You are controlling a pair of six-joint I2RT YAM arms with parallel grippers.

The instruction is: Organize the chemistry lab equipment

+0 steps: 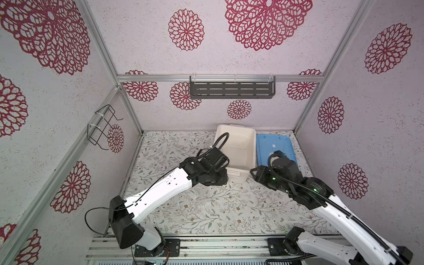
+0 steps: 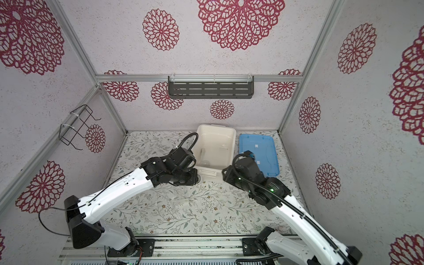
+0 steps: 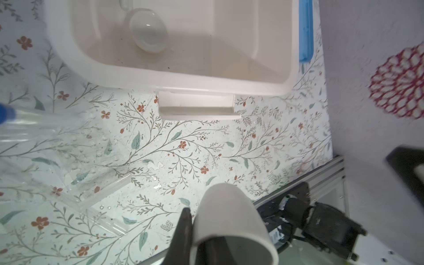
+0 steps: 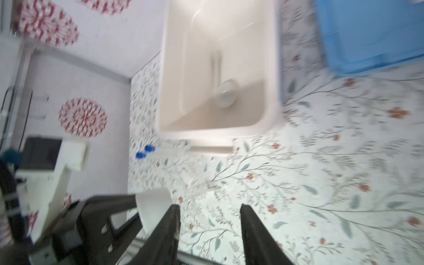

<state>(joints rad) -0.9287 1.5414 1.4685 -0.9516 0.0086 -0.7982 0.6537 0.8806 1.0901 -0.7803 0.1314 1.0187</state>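
Left pincer (image 3: 195, 220) clamped on cut-off white bowl (image 3: 229, 213), right pincer (image 4: 210, 208) agape, empty, clear stand (image 3: 105, 187) near tub (image 3: 183, 79) barely discernible

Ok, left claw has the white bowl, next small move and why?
Probably carry it forward over the white tub and lower it in. The left claw grips the white bowl by its wall, short of the tub's near rim, and the tub sits open.
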